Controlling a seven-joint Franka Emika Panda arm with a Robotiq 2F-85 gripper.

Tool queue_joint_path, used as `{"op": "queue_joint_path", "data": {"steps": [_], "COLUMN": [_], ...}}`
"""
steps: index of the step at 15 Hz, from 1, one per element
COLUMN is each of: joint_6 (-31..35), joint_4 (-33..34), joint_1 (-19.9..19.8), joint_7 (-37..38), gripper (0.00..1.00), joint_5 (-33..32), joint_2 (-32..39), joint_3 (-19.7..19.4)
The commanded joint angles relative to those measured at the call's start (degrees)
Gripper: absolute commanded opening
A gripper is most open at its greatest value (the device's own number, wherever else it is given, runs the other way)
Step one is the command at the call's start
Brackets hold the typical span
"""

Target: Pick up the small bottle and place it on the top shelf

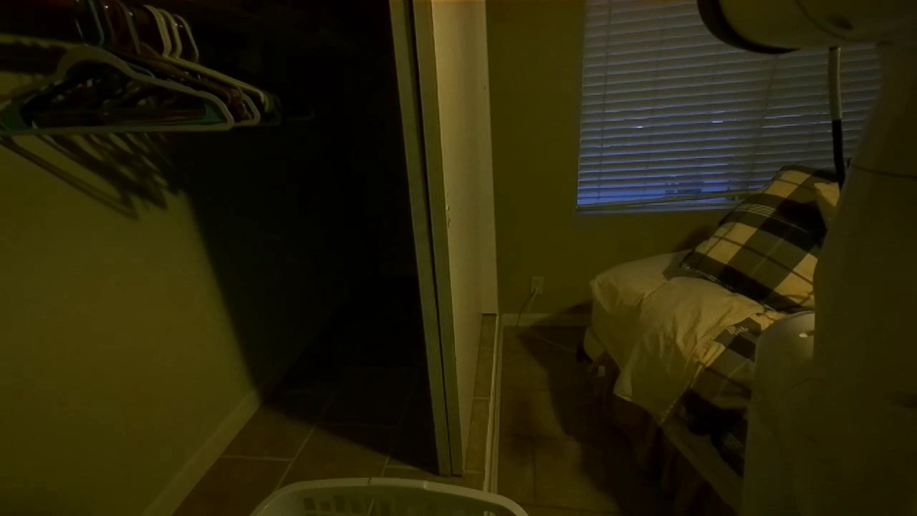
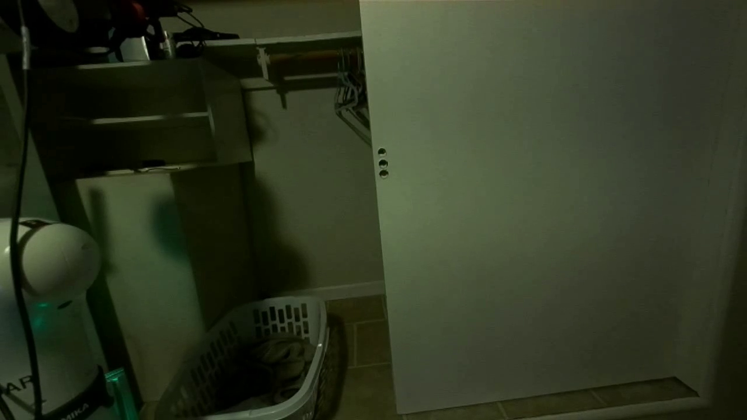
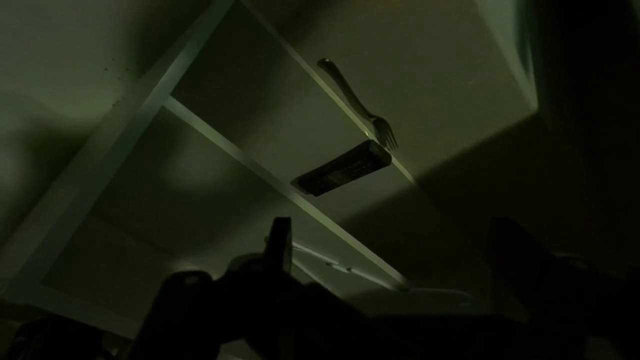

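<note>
In an exterior view, left: shelving unit [image 2: 229, 114]; slim pale shape [image 2: 169, 45] apparently on its top, perhaps the small bottle, too dim to settle; wrist view: dark handset [image 3: 345, 168], fork [image 3: 357, 103], then gripper [image 3: 392, 225], 2 jaws spread wide, nothing pinched; no bottle made out there; its bearing from the gripper and long axis cannot be told; next reach likely turns on both.

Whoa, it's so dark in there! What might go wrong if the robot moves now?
The open gripper might bump the fork or the dark remote-like thing right by it, and something could fall. The cable hanging in front of the arm might snag. And the shelves are shadowy: I can't clearly pick out the small bottle, so the robot could perhaps miss it or knock it.
</note>
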Motion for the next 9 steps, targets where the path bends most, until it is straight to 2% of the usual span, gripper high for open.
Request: {"op": "queue_joint_path", "data": {"steps": [1,5,9], "joint_6": [1.0,1.1,4.9], "joint_4": [7.8,16.4,21.9], "joint_1": [1.3,2.5,7.1], "joint_7": [2.0,4.4,6.4], "gripper": [1.0,1.0,1.0], "joint_5": [-5.2,-14.0,-21.9], "joint_2": [4.6,9.6,14.3], "joint_3": [1.6,5.0,5.7]}}
